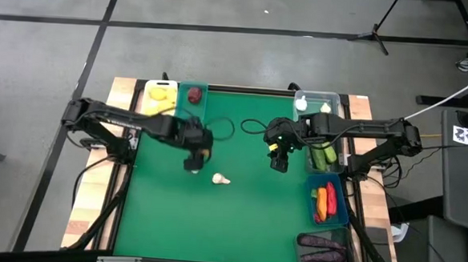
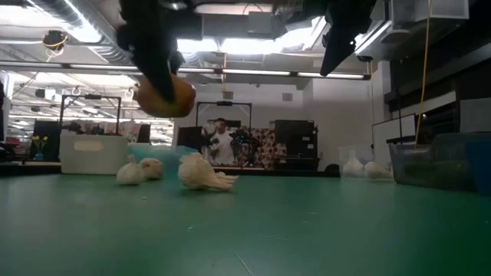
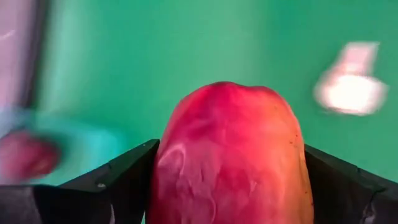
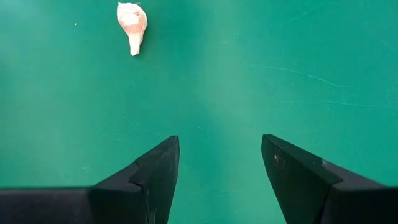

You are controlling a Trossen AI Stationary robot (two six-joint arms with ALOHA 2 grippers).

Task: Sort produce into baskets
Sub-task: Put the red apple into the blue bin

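Holding a red apple (image 3: 230, 155) between its fingers (image 3: 118, 180), the left gripper (image 1: 197, 149) hangs above the green worktop (image 1: 237, 219), lifted clear so the fruit can be carried. The teal basket (image 1: 202, 93) at the far edge already has one red apple (image 1: 194, 96) inside, so it is probably the goal. The right gripper (image 4: 221, 168) waits near the middle with fingers partly open and empty, pointing down at the mat. One garlic bulb (image 1: 220, 178) lies loose between the two arms; perhaps the right arm takes it next.
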